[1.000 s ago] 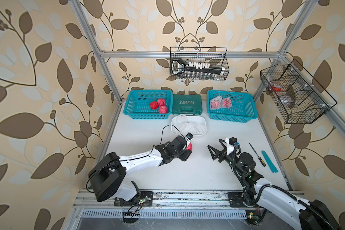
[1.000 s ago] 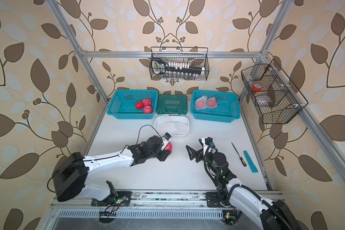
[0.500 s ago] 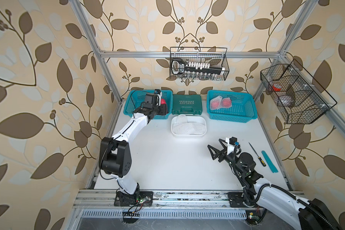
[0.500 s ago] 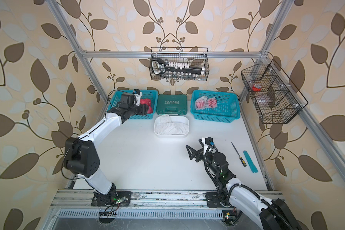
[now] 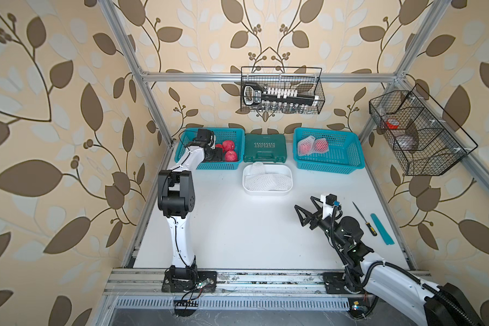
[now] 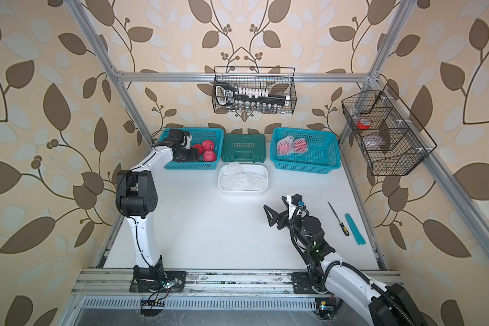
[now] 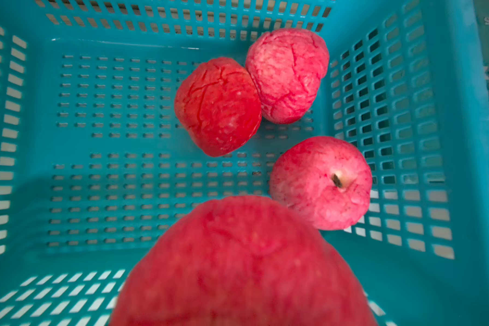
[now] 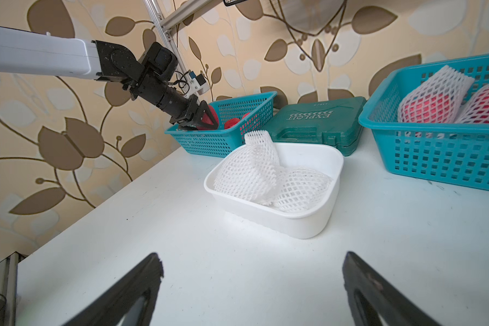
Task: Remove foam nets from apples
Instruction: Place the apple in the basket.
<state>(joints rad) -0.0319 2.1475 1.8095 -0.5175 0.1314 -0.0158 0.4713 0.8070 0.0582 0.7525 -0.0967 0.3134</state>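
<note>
My left claw [image 8: 206,121] grips a bare apple [image 7: 243,268] over the basket [image 7: 124,84]; dropped from here, it could bruise against the three apples [image 7: 218,107] below. My right claw [image 8: 251,255] gapes, empty.

Both top views look steeply down on my whole table [image 5: 237,240]. My left wrist camera looks down into the left teal basket [image 7: 26,141]; my right wrist camera looks low across the table toward it.

In both top views, beyond the white tub [image 5: 266,192] and leftward, the left gripper [image 5: 218,155] hides its held apple [image 7: 243,265]; the left wrist view shows that apple blurred and cut off at the frame edge. Inside the tub, the foam nets [image 5: 266,180] overlap, count unclear.
</note>
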